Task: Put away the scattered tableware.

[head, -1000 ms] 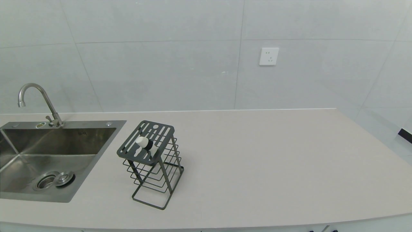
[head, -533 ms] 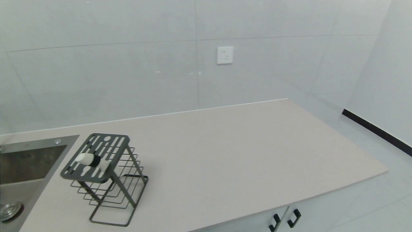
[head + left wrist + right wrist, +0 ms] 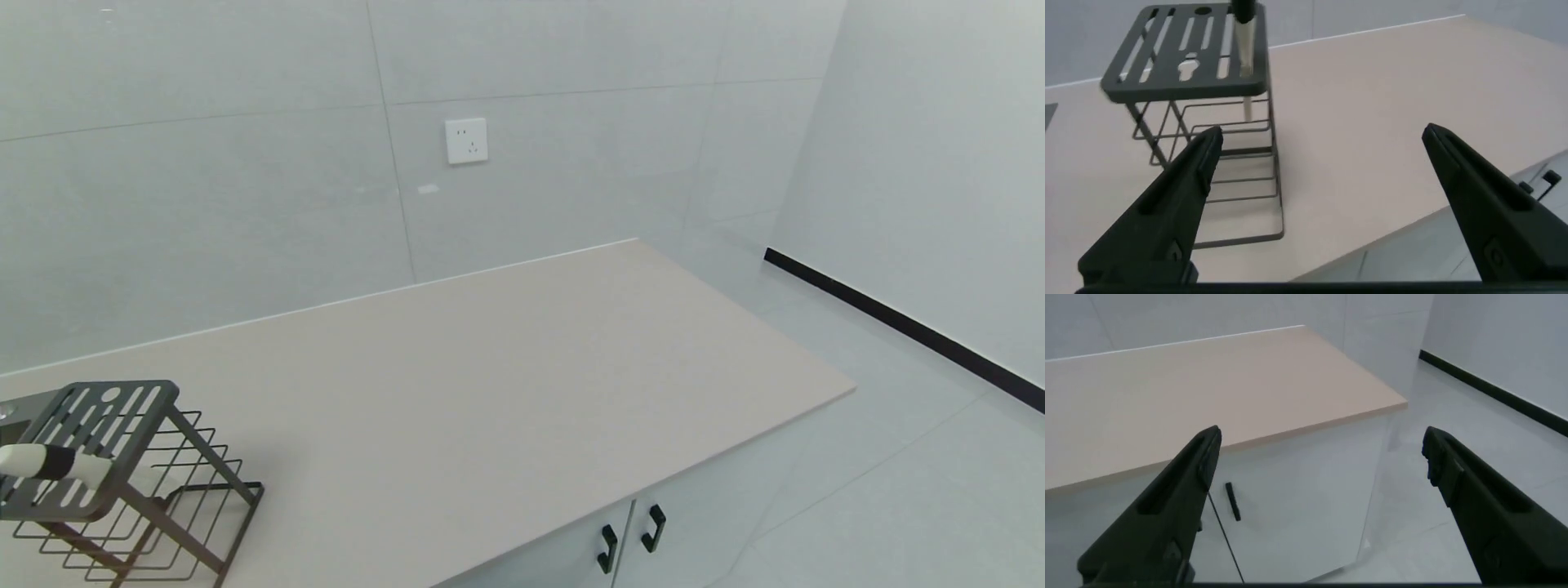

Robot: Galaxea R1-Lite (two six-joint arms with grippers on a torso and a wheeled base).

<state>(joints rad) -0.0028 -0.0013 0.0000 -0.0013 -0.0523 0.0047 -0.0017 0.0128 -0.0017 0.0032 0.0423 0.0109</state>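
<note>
Standing at one end of the pale worktop, a dark metal rack held a white-handled utensil with a black band. The utensil was slotted through the rack's perforated top plate. Its handle rose above the plate and its pale shaft reached down inside the wire frame. What kind of utensil it was could not be told.

The left arm's jaws stood wide apart and held nothing. They hung in front of the rack, short of it and touching neither it nor the utensil. The right arm's jaws were likewise spread wide and empty. They were well apart from the rack and faced the worktop end farthest from it, above a white cabinet front with a dark handle.

A white wall socket sat on the grey tiled wall behind the worktop, well away from the rack. Two dark door handles showed side by side on the cabinets under the worktop's front edge, also far from the rack. Pale floor tiles and a black skirting strip lay beyond the end opposite the rack.
</note>
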